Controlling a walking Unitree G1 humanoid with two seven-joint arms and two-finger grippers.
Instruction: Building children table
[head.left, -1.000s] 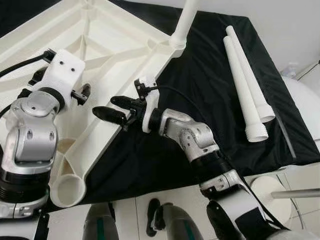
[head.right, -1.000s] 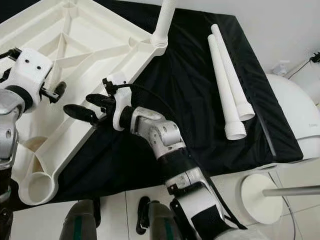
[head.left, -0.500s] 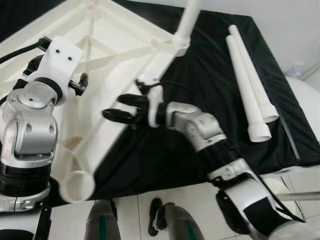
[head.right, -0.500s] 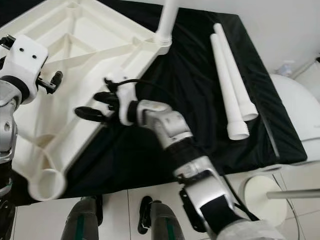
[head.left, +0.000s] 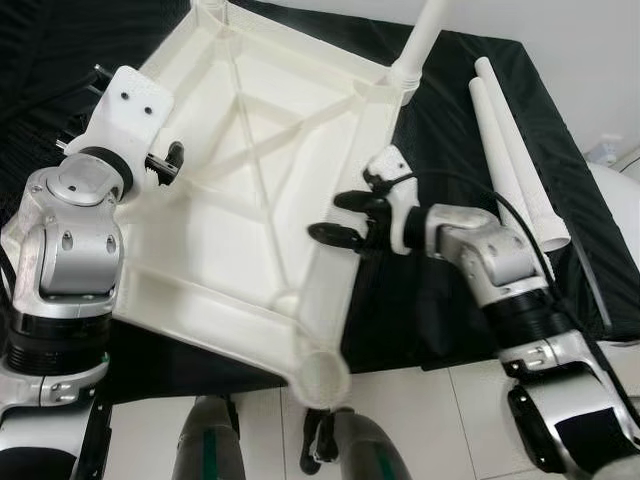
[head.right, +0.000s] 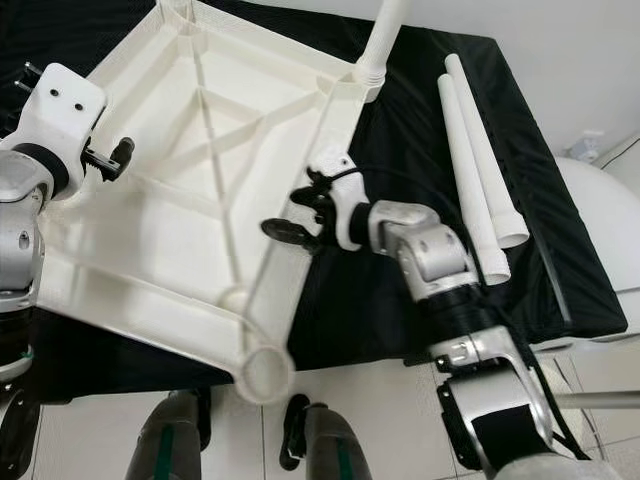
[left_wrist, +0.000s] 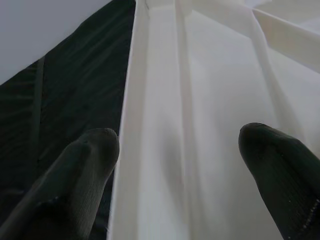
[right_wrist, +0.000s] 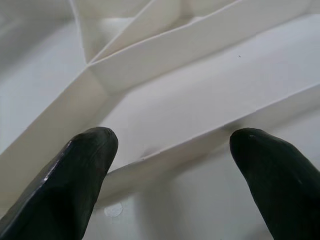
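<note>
The white table top (head.left: 250, 170) lies upside down on a black cloth (head.left: 450, 130), ribs facing up. One white leg (head.left: 418, 40) stands in its far right corner socket. The near corner socket (head.left: 322, 375) holds nothing and juts past the cloth's front edge. Two loose white legs (head.left: 515, 150) lie side by side on the right. My right gripper (head.left: 338, 218) is open, its fingers both reaching in over the top's right rim (right_wrist: 200, 140). My left gripper (left_wrist: 180, 165) is open astride the left rim (left_wrist: 150, 125), mostly hidden behind its white wrist (head.left: 125, 110) from above.
A white rounded object (head.right: 610, 200) sits just beyond the cloth's right edge. My own legs and feet (head.left: 340, 450) stand on the tiled floor close to the front edge. A pale wall (head.left: 560, 30) runs behind the far right.
The table top has swung round on the cloth, its near corner socket moving from front left to the middle. My right gripper went right with the rim. The camera shifted a little too.
</note>
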